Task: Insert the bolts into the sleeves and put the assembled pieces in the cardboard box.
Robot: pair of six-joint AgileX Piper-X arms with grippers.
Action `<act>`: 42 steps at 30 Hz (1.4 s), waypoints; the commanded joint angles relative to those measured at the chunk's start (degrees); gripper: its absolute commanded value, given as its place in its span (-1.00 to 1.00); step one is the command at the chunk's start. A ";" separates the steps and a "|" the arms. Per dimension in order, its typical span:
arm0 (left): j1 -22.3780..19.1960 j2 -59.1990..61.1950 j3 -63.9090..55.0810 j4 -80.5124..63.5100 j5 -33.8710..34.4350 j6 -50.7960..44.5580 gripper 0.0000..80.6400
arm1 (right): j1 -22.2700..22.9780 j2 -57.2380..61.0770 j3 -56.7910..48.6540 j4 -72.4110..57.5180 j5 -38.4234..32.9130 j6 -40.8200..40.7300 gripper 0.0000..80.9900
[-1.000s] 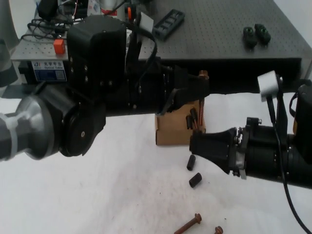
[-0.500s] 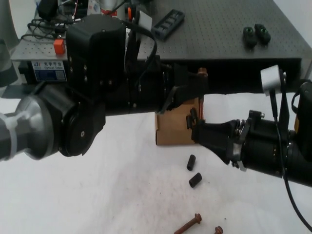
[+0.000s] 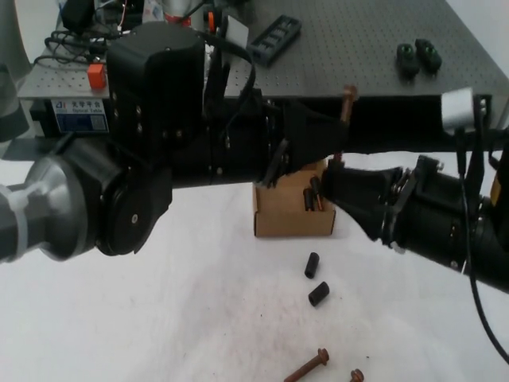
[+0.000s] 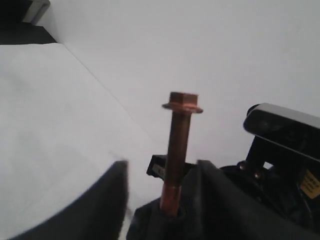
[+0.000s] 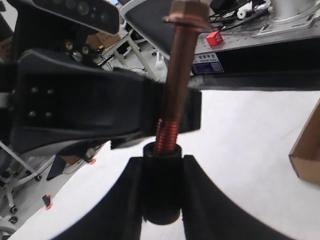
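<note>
My left gripper (image 3: 334,143) is open around a copper bolt (image 3: 347,99) that stands upright with its head up. In the left wrist view the bolt (image 4: 179,145) rises between the dark fingers (image 4: 112,200). My right gripper (image 3: 338,181) sits just below, shut on a black sleeve (image 5: 161,182). The bolt's threaded end (image 5: 166,135) enters the top of that sleeve. Both grippers hang above the cardboard box (image 3: 288,216), which holds several dark pieces. Two loose sleeves (image 3: 312,265) (image 3: 319,294) and two loose bolts (image 3: 307,368) (image 3: 356,375) lie on the white cloth in front of the box.
A raised black perforated bench (image 3: 358,48) runs behind the box, with a black tray (image 3: 274,36) and two small black parts (image 3: 417,56) on it. An orange block (image 3: 96,74) and cables sit at the back left. White cloth (image 3: 159,318) covers the near area.
My right gripper rose with the sleeve, up to the bolt's lower end. The bolt's head now stands higher above the left gripper, and the bolt's shaft no longer hangs over the box.
</note>
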 commanded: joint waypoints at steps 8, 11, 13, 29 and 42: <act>-0.02 -0.86 -0.32 -0.34 -0.46 3.55 -0.01 | -4.72 0.03 -0.70 -5.37 5.24 -12.94 -0.96; -0.02 -0.86 -0.32 -0.34 -0.46 5.96 -0.01 | -5.48 0.25 -1.94 -7.09 12.37 -23.09 -0.96; -0.02 -0.86 0.16 -0.34 -0.62 8.23 -0.01 | -5.73 1.69 -3.26 -7.63 15.00 -28.70 -0.96; -0.02 -0.93 9.56 -0.29 -6.97 16.72 -0.01 | -6.33 27.55 -22.70 -4.56 16.05 -28.31 -0.96; -1.42 -0.93 11.11 12.22 -9.71 25.53 -0.01 | -3.43 56.03 -55.33 37.78 24.26 -21.75 -0.96</act>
